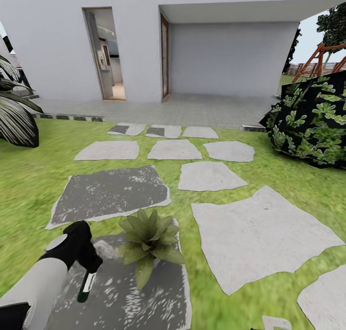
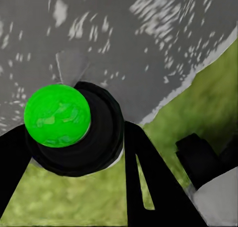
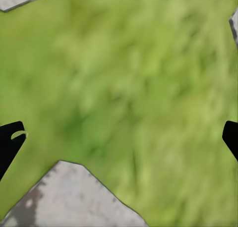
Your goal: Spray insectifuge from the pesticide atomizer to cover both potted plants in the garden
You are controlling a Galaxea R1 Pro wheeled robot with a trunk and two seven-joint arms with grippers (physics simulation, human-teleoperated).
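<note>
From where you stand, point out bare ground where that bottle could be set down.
The large pale stepping stone right of the green-leaved potted plant is bare, bordered by lawn. The dark grey stone beyond the plant is bare too. There is also free room on the wet grey slab under the plant, where the left gripper holds the dark bottle.

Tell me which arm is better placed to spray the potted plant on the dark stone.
Left. The left gripper is shut on the pesticide atomizer, right beside the potted plant on the dark stepping stone. The right gripper is open, holding nothing, over grass.
</note>
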